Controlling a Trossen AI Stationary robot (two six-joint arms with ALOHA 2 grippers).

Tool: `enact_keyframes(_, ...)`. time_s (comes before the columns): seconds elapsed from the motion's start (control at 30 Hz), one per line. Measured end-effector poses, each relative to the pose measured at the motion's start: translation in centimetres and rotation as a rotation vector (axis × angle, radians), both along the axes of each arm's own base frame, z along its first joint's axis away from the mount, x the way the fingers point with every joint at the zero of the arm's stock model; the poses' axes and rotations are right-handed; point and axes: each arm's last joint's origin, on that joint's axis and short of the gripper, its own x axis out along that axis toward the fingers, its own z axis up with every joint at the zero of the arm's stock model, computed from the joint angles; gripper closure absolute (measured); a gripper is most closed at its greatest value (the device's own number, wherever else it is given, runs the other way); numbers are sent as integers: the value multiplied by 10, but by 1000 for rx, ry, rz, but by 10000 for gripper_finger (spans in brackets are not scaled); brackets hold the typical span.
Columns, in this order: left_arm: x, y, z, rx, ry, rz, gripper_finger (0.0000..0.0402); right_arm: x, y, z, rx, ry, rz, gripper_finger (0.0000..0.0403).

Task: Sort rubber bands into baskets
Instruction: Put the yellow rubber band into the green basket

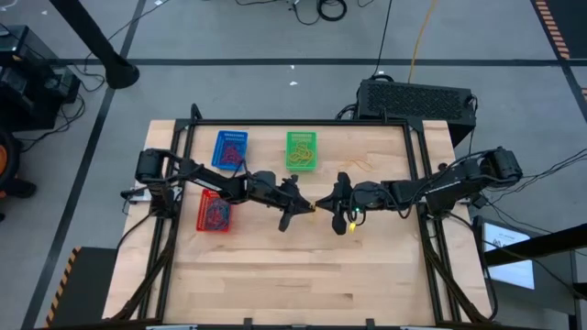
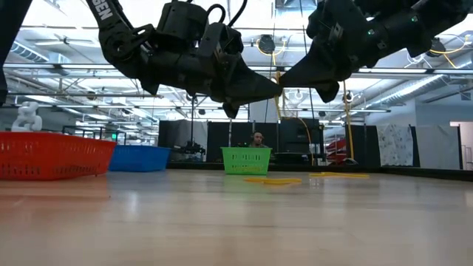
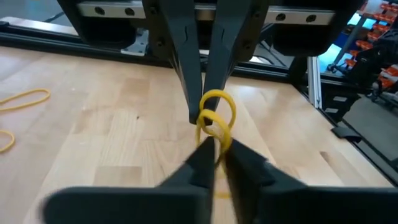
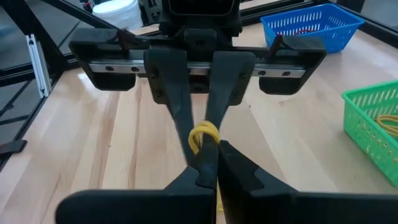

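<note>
Rubber bands are the matter here, and one yellow rubber band [image 3: 216,118] hangs between the two end effectors, above the middle of the counter [image 1: 303,266]. The left end effector [image 1: 312,206] is clenched on one side of that loop, its fingertips [image 3: 208,152] meeting around the yellow strand. The right end effector [image 1: 318,203] is clenched on the other side, tip to tip with the left one. Both arms reach in from opposite sides and meet mid-counter. Other yellow bands [image 3: 25,98] lie loose on the wood nearby. Farther out, the red basket [image 1: 215,213] sits near the left arm, the blue basket [image 1: 229,149] beyond it, and the green basket [image 1: 301,150] toward the far middle, holding yellow bands.
</note>
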Motion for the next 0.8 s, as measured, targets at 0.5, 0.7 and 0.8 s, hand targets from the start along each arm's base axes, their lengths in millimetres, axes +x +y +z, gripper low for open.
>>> enact_keyframes(0.5,-1,0,2,17,2,-10,399,-2,-1,1,-52,16,19,361)
enact_keyframes(0.7,-9,18,17,43,14,37,400,-11,-2,2,-134,92,49,297)
enact_keyframes(0.8,-14,33,26,52,16,100,400,-14,-3,2,-181,123,66,273)
